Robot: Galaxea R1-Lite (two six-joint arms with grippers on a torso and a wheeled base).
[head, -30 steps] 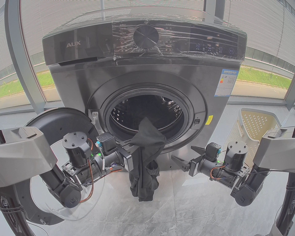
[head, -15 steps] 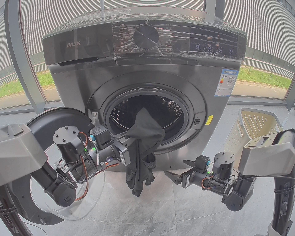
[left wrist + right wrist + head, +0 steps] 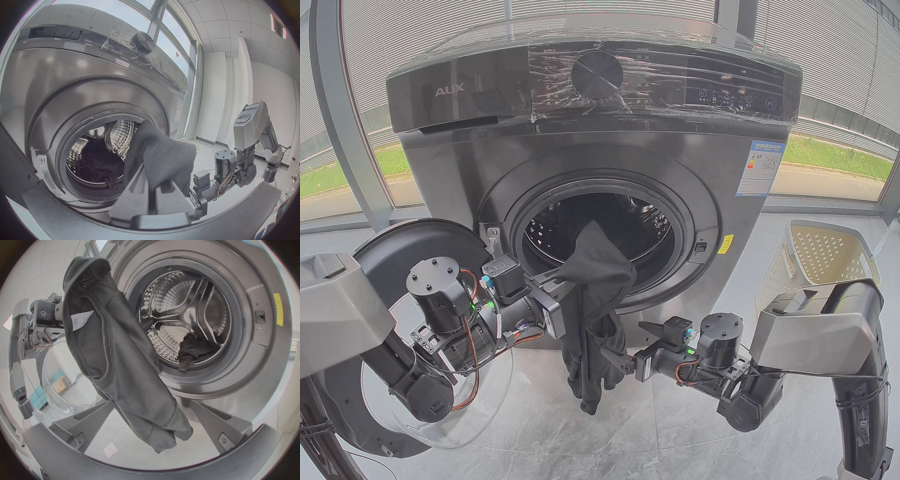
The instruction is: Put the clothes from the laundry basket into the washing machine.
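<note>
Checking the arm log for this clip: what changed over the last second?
The open right gripper moved left and lower, up to the hanging end of the black garment. The left gripper shifted slightly, still shut on that garment. Washing machine and laundry basket stayed put.

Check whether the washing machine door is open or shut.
Open: the door is swung aside to the left, exposing the drum.

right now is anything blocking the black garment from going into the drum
Nothing visible does. The door is swung wide to the left, and the black garment hangs from the left end effector before the drum opening. The right end effector sits lower, outside that path.
</note>
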